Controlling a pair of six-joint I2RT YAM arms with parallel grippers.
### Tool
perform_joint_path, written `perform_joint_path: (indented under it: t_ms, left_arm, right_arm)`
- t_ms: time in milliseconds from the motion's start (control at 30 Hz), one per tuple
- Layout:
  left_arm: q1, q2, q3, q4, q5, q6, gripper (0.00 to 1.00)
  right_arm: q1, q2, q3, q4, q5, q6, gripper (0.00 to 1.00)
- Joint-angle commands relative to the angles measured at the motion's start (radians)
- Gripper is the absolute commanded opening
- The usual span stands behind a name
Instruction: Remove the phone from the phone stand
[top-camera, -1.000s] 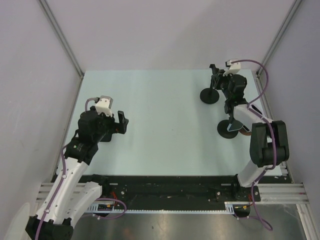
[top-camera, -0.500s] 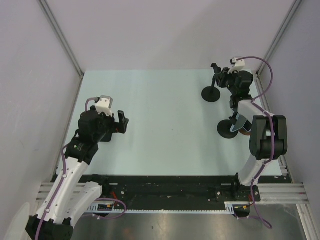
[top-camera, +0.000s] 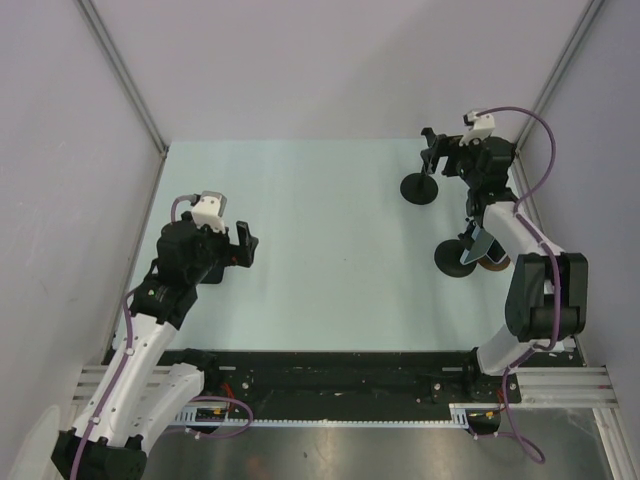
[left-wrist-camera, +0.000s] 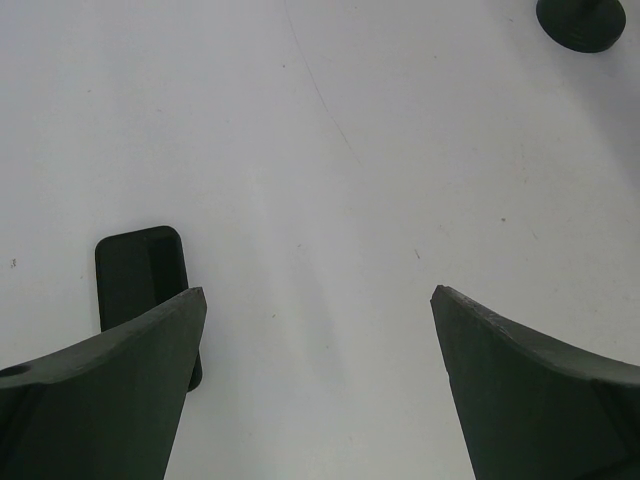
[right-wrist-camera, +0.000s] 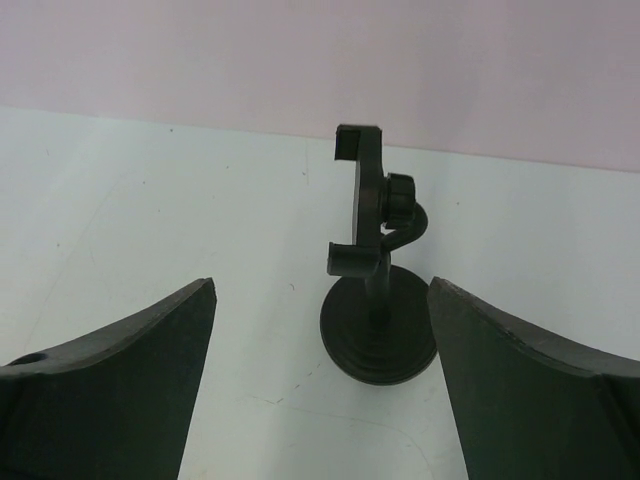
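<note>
**A:** What is being shown from above?

**B:** The left pincer (top-camera: 243, 245) is being held wide open and empty at the left middle of the frame. The right pincer (top-camera: 437, 155) is being held open too, in the upper right, just beside an empty stand (top-camera: 420, 188) on the bench (top-camera: 320, 230). A second stand (top-camera: 455, 260) is being shown lower, at the right middle, close by the right forearm. A tilted grey-blue slab (top-camera: 474, 243) is being carried on it. That slab is being taken for the phone, though it is too small to be sure.

**A:** And the left wrist view?

**B:** Spread fingers are being shown with nothing between them. A dark slab (left-wrist-camera: 138, 272), phone-shaped, is being shown flat on the bench at the lower left, partly hidden behind one finger.

**A:** The right wrist view?

**B:** The empty stand is being framed at centre, beyond the parted fingers and untouched.

**A:** What is being risked?

**B:** The wrong stand is being faced, so it could be knocked over by a turning pincer. The loaded stand could be swept by the forearm. It could also be dragged and tipped if the slab is pulled sideways rather than lifted clear of its cradle.
</note>
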Motion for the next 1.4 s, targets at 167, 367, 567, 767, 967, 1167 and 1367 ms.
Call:
perform_joint_path:
  t_ms: [167,367,567,767,967,1167,1367]
  left_arm:
    - [0.0,-0.02,-0.005,0.033,0.035,0.002,1.0]
    - [0.0,-0.027,-0.002,0.033,0.07,-0.006,1.0]
    - [-0.002,-0.051,-0.008,0.033,0.084,-0.012,1.0]
    - [-0.006,-0.076,-0.013,0.035,0.081,-0.009,1.0]
    - [-0.011,-0.088,-0.019,0.035,0.076,-0.001,1.0]
    - [-0.026,-0.082,-0.019,0.036,0.095,0.004,1.0]
    - [-0.031,-0.073,-0.019,0.036,0.138,0.013,1.0]
  right_arm:
    - [0.0,-0.322,0.04,-0.313,0.202,0.065,1.0]
    - [0.011,-0.507,0.033,-0.622,0.374,0.209,1.0]
    - [0.104,-0.665,-0.046,-0.697,0.638,0.239,1.0]
    - [0.095,-0.702,-0.046,-0.831,0.666,0.2,1.0]
    - [0.023,-0.689,-0.046,-0.975,0.523,0.134,1.0]
    - [-0.008,-0.638,-0.046,-1.012,0.423,0.116,1.0]
    - [-0.037,-0.583,-0.044,-0.984,0.359,0.111,1.0]
